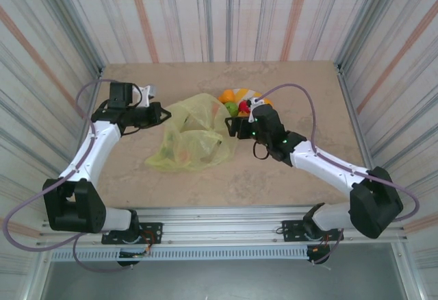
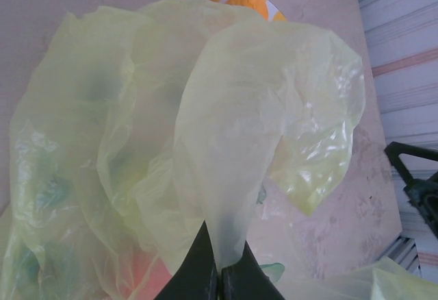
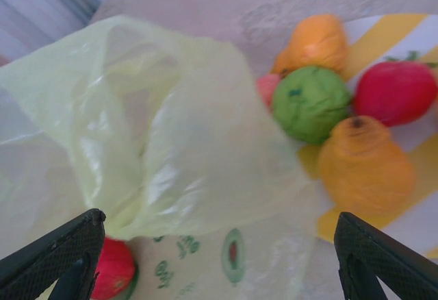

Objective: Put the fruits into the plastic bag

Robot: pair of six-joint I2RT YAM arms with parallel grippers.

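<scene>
Right wrist view: the small glossy fruits (image 3: 318, 43) crowd together, touching, on a round yellow-and-white striped plate (image 3: 383, 29). A round green fruit (image 3: 311, 103) with a wrinkled skin sits in the middle. A smooth red apple-shaped fruit (image 3: 395, 91) is beside it, with an orange pear-shaped fruit (image 3: 363, 166) nearer to me. Another red fruit (image 3: 113, 266) lies low at the film's edge, just beside one of my black textured fingertips (image 3: 75, 245).

The large, crinkly, translucent yellow-green plastic bag (image 3: 171, 129) billows in soft folds right against the plate, its thin film catching shiny highlights, with green printed marks near its lower edge. My right gripper (image 3: 217, 221) is spread wide, one finger on each side of the film, and grasps nothing.

In the left wrist view, my left gripper (image 2: 219, 272) is closed tight, with a gathered fold of the bag (image 2: 226, 142) pinched between the fingers and rising from them like a hood. Through the film I see blurred reddish and greenish shapes, which I cannot identify.

From the top external view, the bag (image 1: 195, 135) lies crumpled mid-table between my left gripper (image 1: 163, 115) and right gripper (image 1: 236, 127). The plate (image 1: 254, 94) is just beyond it on the beige, stone-patterned table (image 1: 137, 177).
</scene>
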